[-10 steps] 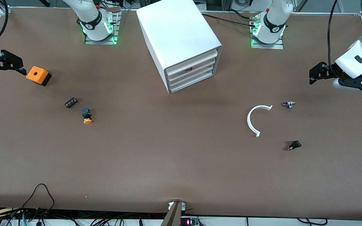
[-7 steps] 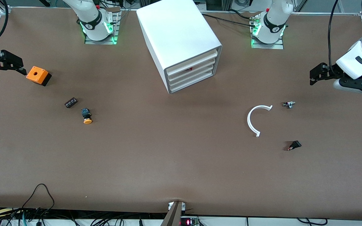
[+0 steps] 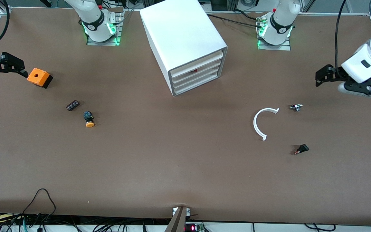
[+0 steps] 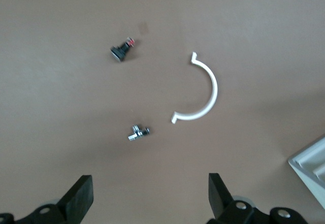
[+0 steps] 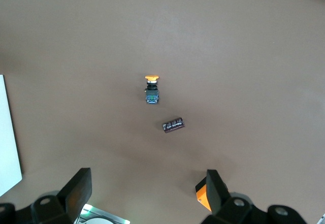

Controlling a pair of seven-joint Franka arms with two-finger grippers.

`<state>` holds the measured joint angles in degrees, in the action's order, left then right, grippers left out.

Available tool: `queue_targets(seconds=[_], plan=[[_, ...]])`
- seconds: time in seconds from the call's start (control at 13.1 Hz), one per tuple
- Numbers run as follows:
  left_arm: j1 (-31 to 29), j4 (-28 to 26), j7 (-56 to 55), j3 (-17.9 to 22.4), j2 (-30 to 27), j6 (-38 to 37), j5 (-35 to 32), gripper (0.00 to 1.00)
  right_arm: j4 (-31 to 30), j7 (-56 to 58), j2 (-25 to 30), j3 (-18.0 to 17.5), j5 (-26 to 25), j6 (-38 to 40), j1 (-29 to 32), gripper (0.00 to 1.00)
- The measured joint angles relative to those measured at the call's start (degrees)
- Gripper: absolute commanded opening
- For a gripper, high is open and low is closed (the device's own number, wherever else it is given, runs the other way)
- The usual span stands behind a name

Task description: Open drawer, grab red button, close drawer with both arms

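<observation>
Drawer [image 3: 195, 69] shut in cabinet [image 3: 182, 35], red button [image 3: 195, 70] glimpsed inside, left pincer [image 3: 321, 76] wide over counter [image 3: 172, 154], right pincer [image 3: 11, 66] wide by orange box [image 3: 39, 77].

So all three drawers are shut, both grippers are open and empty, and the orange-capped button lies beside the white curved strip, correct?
Not quite. In the front view the orange-capped button lies beside the small black block, toward the right arm's end; the white curved strip lies toward the left arm's end. The rest holds.

The brown surface [image 3: 172, 161] carries a white cabinet [image 3: 182, 38], an orange box [image 3: 37, 77], a yellow-capped button [image 3: 89, 119], a white curved strip [image 3: 261, 122] and small parts.
</observation>
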<state>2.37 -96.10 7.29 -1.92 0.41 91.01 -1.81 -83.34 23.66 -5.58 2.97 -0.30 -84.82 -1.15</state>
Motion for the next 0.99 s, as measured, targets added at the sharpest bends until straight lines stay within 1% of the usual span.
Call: queue_targets(seconds=[0.23, 0.38, 0.46, 0.61, 0.69, 0.84, 0.99], plan=[[0.45, 0.98, 0.0, -2.61, 1.2, -11.57, 1.31, 1.0, -0.03, 0.03, -1.25, -0.01, 0.0, 0.0, -0.01, 1.0], [0.74, 1.18, 0.0, -3.72, 2.5, -16.08, 5.11, 1.0, -0.07, 0.04, -2.74, -0.06, 0.01, 0.0, -0.04, 1.0], [0.77, 1.22, 0.0, -3.93, 3.45, -17.89, 8.95, 1.0, -0.09, 0.08, -3.64, -0.08, 0.03, 0.0, -0.13, 1.0], [0.7, 1.18, -0.05, -3.96, 6.42, -22.23, 19.37, 1.0, -0.12, 0.29, -5.74, -0.19, 0.04, -0.02, -1.04, 1.0], [0.72, 1.19, 0.02, -4.03, 8.23, -22.89, 22.07, 1.0, -0.12, 0.29, -6.61, -0.2, 0.04, -0.1, -1.63, 1.0], [0.74, 1.12, 0.6, -4.74, 11.59, -22.25, 25.28, 1.0, -0.1, 0.29, -7.56, -0.2, 0.59, -0.47, -2.19, 1.0], [0.71, 0.2, 5.62, -6.8, 14.49, -15.66, 28.59, 1.0, 0.09, 0.33, -7.57, -0.22, 2.16, -1.36, -2.3, 1.0]])
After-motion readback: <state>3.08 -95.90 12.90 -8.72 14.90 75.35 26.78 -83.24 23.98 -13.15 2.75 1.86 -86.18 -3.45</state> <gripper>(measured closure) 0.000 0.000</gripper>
